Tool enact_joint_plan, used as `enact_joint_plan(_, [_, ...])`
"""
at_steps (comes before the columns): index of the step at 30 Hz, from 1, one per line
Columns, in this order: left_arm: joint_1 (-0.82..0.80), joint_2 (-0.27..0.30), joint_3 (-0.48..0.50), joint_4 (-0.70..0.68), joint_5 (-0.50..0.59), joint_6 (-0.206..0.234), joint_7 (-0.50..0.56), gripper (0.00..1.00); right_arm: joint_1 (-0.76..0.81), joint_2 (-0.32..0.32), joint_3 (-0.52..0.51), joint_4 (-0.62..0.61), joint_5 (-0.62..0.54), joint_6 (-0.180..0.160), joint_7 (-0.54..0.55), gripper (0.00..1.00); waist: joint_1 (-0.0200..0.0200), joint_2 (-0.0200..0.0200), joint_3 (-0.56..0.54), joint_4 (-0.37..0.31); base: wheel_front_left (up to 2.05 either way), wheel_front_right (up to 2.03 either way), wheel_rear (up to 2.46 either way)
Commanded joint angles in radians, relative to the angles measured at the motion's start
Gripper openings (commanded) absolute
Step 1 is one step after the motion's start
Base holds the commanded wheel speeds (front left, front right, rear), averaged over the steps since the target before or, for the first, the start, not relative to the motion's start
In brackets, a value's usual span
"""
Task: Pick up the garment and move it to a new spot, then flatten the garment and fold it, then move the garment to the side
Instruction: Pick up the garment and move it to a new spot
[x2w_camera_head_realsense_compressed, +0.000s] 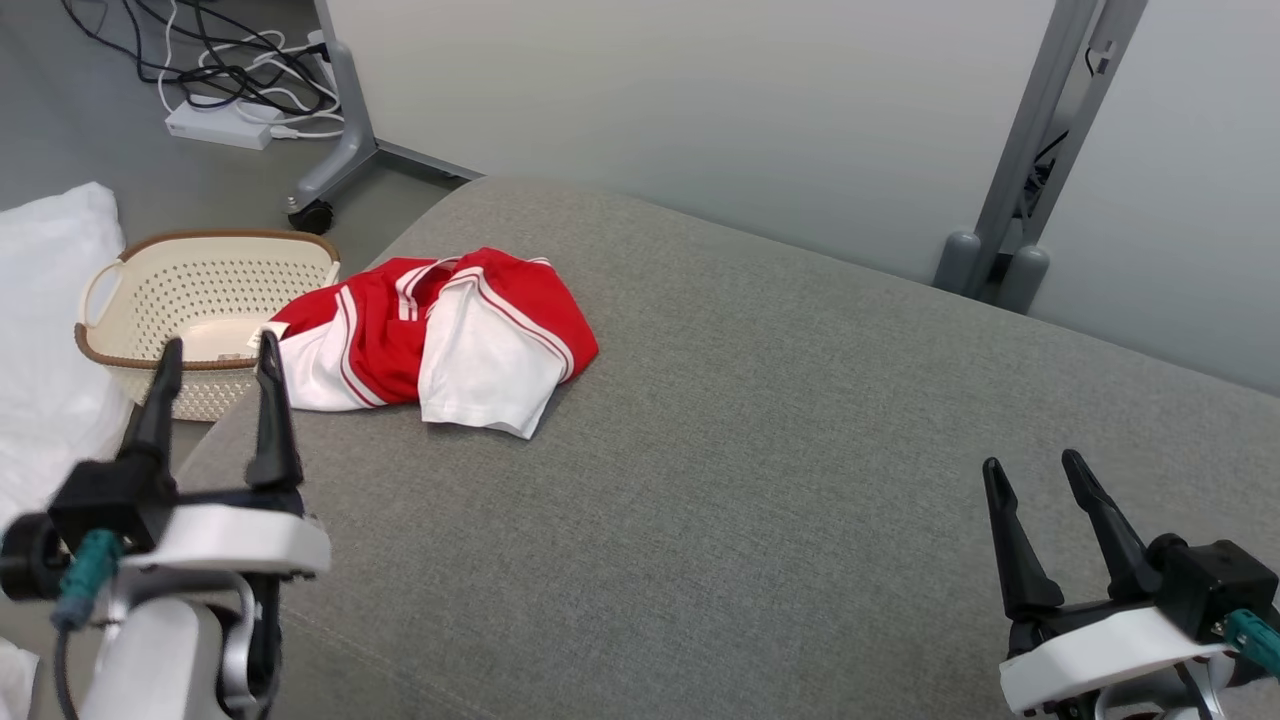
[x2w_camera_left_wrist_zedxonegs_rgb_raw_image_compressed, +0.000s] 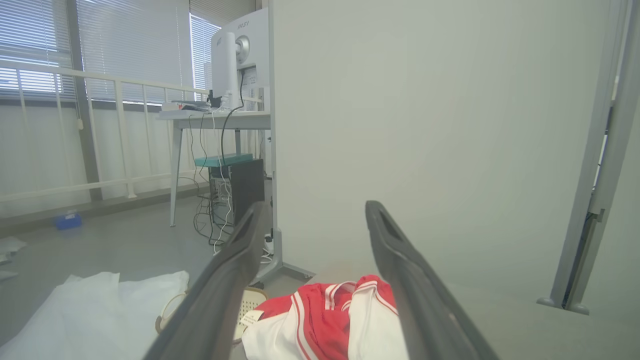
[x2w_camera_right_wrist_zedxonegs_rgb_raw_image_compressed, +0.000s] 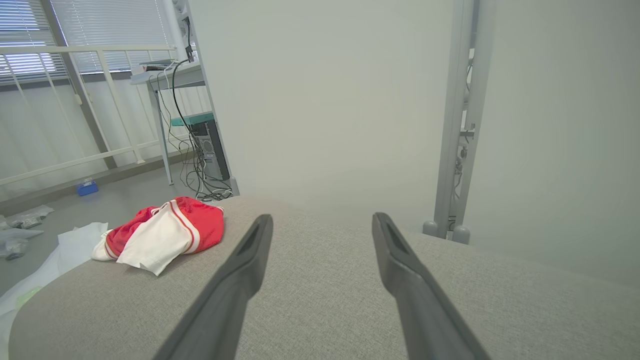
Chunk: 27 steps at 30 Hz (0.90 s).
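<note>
Soft, even daylight entered through overexposed white slatted window blinds; the crumpled red-and-white garment cast a faint shadow.

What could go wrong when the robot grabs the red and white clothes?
The crumpled red and white garment lies near the edge of the grey fabric cushion, beside the cream perforated plastic basket; a clumsy nudge might push it off. Its bunched layers may make the open left gripper pinch only one flap, so it could lift unevenly.
</note>
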Motion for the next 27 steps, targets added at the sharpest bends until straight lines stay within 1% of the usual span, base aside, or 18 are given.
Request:
enact_joint_plan(1, [-0.031, 0.015, 0.005, -0.008, 0.01, 0.005, 0.002, 1.0, -0.01, -0.005, -0.002, -0.004, 0.003, 0.0, -0.002, 1.0, 0.0, 0.0, 0.005, -0.01, 0.0, 0.0, 0.0])
enact_joint_plan(5, [-0.152, 0.065, 0.027, -0.029, 0.008, -0.005, 0.055, 1.0, -0.026, -0.005, 0.009, -0.014, -0.007, 0.0, 0.002, 1.0, 0.0, 0.0, 0.027, -0.053, 0.0, 0.0, 0.0])
enact_joint_plan(6, [-0.213, 0.089, 0.035, -0.002, -0.003, -0.017, 0.086, 1.0, -0.036, -0.005, 0.015, -0.021, -0.013, 0.0, 0.006, 1.0, 0.0, 0.0, 0.046, -0.084, 0.0, 0.0, 0.0])
enact_joint_plan(7, [-0.213, 0.089, 0.035, -0.002, -0.003, -0.017, 0.086, 1.0, -0.036, -0.005, 0.015, -0.021, -0.013, 0.0, 0.006, 1.0, 0.0, 0.0, 0.046, -0.084, 0.0, 0.0, 0.0])
enact_joint_plan(8, [-0.246, 0.093, 0.036, 0.024, -0.02, -0.03, 0.107, 1.0, -0.04, -0.005, 0.017, -0.023, -0.014, 0.0, 0.005, 1.0, 0.0, 0.0, 0.057, -0.1, 0.0, 0.0, 0.0])
enact_joint_plan(10, [-0.304, 0.112, 0.039, 0.087, -0.034, -0.048, 0.142, 1.0, -0.055, -0.006, 0.017, -0.028, -0.018, 0.0, 0.009, 1.0, 0.0, 0.0, 0.087, -0.137, 0.0, 0.0, 0.0])
enact_joint_plan(12, [-0.354, 0.127, 0.041, 0.173, -0.056, -0.074, 0.175, 1.0, -0.074, -0.006, 0.018, -0.034, -0.023, 0.0, 0.015, 1.0, 0.0, 0.0, 0.125, -0.176, 0.0, 0.0, 0.0])
enact_joint_plan(16, [-0.431, 0.141, 0.042, 0.369, -0.096, -0.124, 0.219, 1.0, -0.102, -0.006, 0.02, -0.044, -0.036, 0.0, 0.021, 1.0, 0.0, 0.0, 0.203, -0.244, 0.0, 0.0, 0.0])
enact_joint_plan(18, [-0.465, 0.145, 0.048, 0.456, -0.117, -0.145, 0.219, 1.0, -0.116, -0.006, 0.018, -0.051, -0.042, 0.0, 0.024, 1.0, 0.0, 0.0, 0.242, -0.271, 0.0, 0.0, 0.0])
enact_joint_plan(21, [-0.496, 0.148, 0.056, 0.578, -0.137, -0.166, 0.205, 1.0, -0.132, -0.006, 0.01, -0.056, -0.05, 0.0, 0.023, 1.0, 0.0, 0.0, 0.29, -0.303, 0.0, 0.0, 0.0])
enact_joint_plan(27, [-0.55, 0.147, 0.077, 0.79, -0.188, -0.194, 0.216, 1.0, -0.167, -0.005, 0.009, -0.069, -0.066, 0.0, 0.025, 1.0, 0.0, 0.0, 0.364, -0.335, 0.0, 0.0, 0.0])
